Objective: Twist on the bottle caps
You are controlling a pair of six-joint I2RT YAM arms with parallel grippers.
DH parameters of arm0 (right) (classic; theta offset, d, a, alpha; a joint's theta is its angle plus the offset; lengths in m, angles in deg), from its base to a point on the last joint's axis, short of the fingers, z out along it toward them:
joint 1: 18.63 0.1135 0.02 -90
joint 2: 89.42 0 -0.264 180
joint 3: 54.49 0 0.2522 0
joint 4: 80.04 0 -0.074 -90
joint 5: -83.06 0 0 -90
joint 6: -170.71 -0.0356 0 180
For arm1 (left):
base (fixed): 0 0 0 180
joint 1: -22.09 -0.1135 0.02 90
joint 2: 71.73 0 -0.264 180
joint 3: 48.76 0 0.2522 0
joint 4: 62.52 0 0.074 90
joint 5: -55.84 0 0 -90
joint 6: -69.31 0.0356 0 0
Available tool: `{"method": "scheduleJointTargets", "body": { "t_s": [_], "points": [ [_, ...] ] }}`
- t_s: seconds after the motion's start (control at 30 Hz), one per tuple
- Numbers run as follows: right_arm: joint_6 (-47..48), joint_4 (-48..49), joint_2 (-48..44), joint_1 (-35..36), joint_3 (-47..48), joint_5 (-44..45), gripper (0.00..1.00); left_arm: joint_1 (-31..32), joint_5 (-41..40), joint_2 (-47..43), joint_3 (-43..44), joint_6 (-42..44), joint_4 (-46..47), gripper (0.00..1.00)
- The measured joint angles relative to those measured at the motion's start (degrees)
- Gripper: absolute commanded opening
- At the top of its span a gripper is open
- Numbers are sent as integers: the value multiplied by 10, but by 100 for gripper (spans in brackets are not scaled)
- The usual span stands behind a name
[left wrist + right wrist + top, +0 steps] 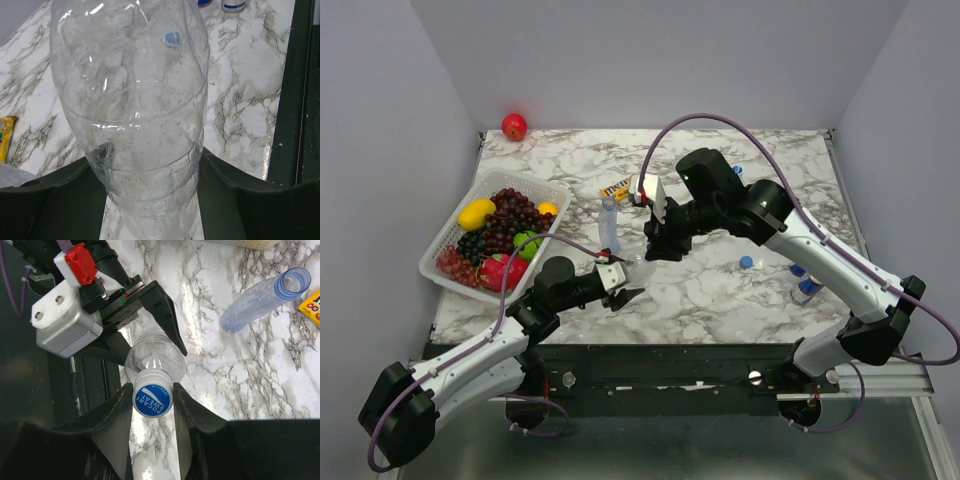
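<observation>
Obs: blue cap [153, 400] sits on the neck of the clear bottle [135, 125], pinched by the right pincer [153, 394]. The left pincer [145, 167] clamps the bottle's body over the worktop [250, 115]. Likely risks: a tilted cap cross-threads; the thin wall buckles or spins under torque.
</observation>
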Motion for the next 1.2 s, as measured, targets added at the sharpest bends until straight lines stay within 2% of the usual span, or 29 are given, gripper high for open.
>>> {"method": "scheduleJointTargets", "body": {
  "t_s": [0.27, 0.43, 0.57, 0.7, 0.9, 0.93, 1.2],
  "points": [
    [14, -31, 18, 1, 10, 1, 57, 1, -1, -13, -9, -4, 28, 0],
    [30, -46, 20, 1, 24, 2, 73, 1, -1, -15, -17, -11, 35, 0],
    [55, -62, 15, 1, 41, 4, 79, 1, 3, -16, -17, -19, 34, 0],
    [97, -79, -17, 1, 33, 6, 95, 0, 20, -17, -17, -30, 34, 0],
    [164, -73, -81, 1, 13, 7, 96, -3, 59, -14, -17, -47, 33, 0],
    [175, -72, -79, 1, 17, 3, 99, -3, 68, -11, -17, -48, 30, 0],
    [270, -87, -21, 1, 51, -68, 99, -4, 100, 7, -1, -52, 16, 0]
  ]
}}
